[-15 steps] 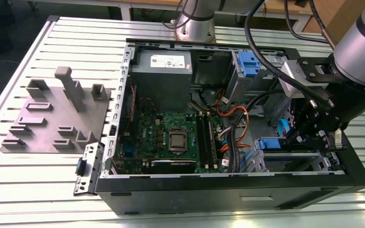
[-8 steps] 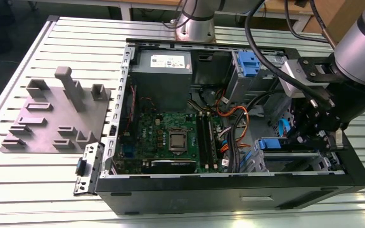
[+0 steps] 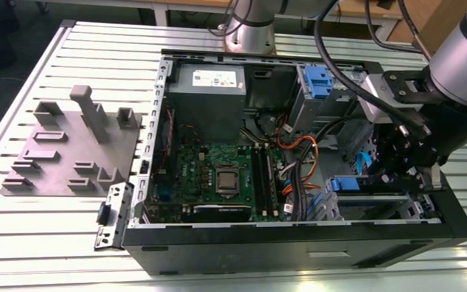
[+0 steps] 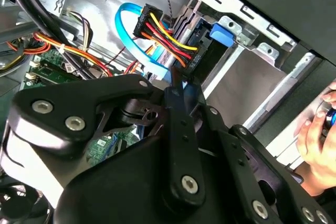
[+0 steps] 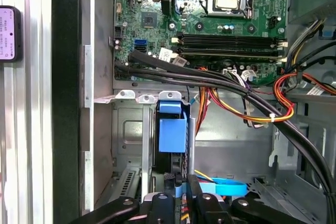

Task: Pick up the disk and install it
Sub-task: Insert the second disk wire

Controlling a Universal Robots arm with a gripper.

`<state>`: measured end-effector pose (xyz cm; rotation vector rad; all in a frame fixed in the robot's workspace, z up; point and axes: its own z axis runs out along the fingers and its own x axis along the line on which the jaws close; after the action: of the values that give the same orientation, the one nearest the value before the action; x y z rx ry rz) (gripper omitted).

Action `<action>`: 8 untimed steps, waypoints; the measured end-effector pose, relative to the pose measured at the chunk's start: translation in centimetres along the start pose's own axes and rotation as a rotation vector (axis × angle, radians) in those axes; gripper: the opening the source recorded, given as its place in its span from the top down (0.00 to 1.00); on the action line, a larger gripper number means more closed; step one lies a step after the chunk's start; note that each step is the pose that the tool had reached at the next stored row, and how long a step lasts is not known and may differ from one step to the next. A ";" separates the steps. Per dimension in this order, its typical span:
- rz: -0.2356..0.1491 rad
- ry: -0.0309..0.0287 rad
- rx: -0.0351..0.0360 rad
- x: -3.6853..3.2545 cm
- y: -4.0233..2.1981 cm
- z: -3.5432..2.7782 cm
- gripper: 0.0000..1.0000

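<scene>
The disk [image 5: 172,129] stands on edge in the drive bay slot at the case's corner; I see its blue carrier frame end-on in the first wrist view. In the exterior view its blue frame [image 3: 347,184] sits in the bay at the exterior view's right. My gripper [image 5: 181,184] is right behind the disk's near end, its fingers partly open with something blue between them. I cannot tell whether they touch the disk. In the second wrist view my gripper [image 4: 176,85] points at the black connector with coloured wires [image 4: 168,40].
The open computer case [image 3: 298,234] holds a green motherboard [image 3: 217,176], a grey power supply [image 3: 209,82] and a second blue latch [image 3: 318,79]. Black cables [image 5: 210,80] and orange-yellow wires [image 5: 262,114] cross near the bay. A person's hand [image 4: 315,142] is beside the case.
</scene>
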<state>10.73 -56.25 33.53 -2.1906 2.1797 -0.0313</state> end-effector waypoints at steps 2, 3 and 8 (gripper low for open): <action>0.000 -0.0001 0.0000 -0.01 -0.03 -0.53 0.76; 0.000 -0.0001 0.0000 -0.02 -0.04 -0.78 0.76; 0.000 -0.0004 0.0000 -0.03 -0.05 -1.09 0.78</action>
<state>10.73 -56.24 34.62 -2.1904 2.1796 -0.0309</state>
